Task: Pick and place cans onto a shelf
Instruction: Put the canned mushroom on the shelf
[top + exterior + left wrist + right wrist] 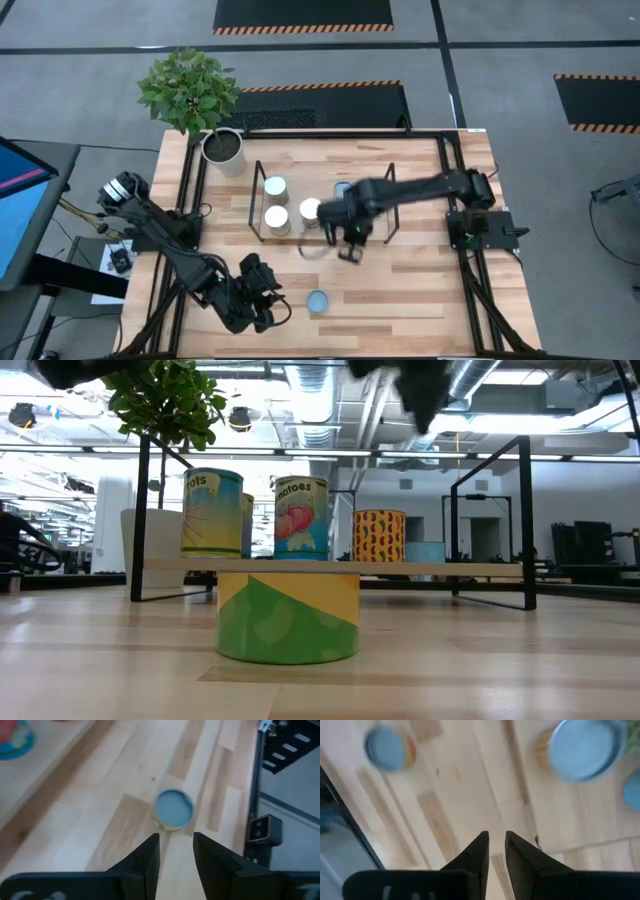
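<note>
Pale wood planks make up the bench, and on it sits the shelf, a low light-wood platform with black wire uprights at each end. Several cans stand on the shelf: two with shiny tops at its left end, another just beside them, and a blue-topped can partly hidden behind the right arm. In the low view these show as labelled tins in a row, a yellow patterned one among them. One can — blue top, green and yellow label — stands alone on the bench, near its front edge, well apart from the shelf. The left gripper hovers well above the bench, just beside this can, its fingers parted a little and holding nothing. The right gripper hangs over the bench just in front of the shelf — its fingers nearly closed, a narrow gap between them, and empty. A white plant pot stands at the bench's far left corner.
</note>
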{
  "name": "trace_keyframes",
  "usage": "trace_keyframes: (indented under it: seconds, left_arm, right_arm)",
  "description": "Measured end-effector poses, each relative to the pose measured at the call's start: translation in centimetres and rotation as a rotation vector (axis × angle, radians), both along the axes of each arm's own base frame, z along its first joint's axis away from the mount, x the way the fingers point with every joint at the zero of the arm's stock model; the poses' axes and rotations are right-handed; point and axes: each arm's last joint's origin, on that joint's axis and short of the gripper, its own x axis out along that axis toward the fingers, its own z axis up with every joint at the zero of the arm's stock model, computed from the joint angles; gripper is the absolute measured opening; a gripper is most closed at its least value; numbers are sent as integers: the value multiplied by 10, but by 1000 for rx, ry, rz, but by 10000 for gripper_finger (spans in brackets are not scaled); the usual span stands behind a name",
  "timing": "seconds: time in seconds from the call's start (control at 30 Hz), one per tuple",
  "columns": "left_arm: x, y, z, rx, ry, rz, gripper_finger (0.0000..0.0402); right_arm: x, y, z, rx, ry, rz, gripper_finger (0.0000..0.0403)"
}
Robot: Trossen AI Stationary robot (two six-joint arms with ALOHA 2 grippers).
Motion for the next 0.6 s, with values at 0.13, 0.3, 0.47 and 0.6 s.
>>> trace_keyframes:
  seconds: [0.13,0.3,0.47,0.6]
  left_arm:
    - [17,3,-6,-26,12,-78,105]
    - [34,7,-27,-124,151,-170,105]
    - [47,-3,-67,-160,276,-213,105]
    - [60,-9,-89,-151,297,-155,105]
  right_arm:
    - [-18,44,1,-133,46,38,87]
    - [-38,95,-1,-220,8,4,87]
    - [-60,134,0,-293,-76,-91,87]
    - [-75,156,0,-296,-113,-151,87]
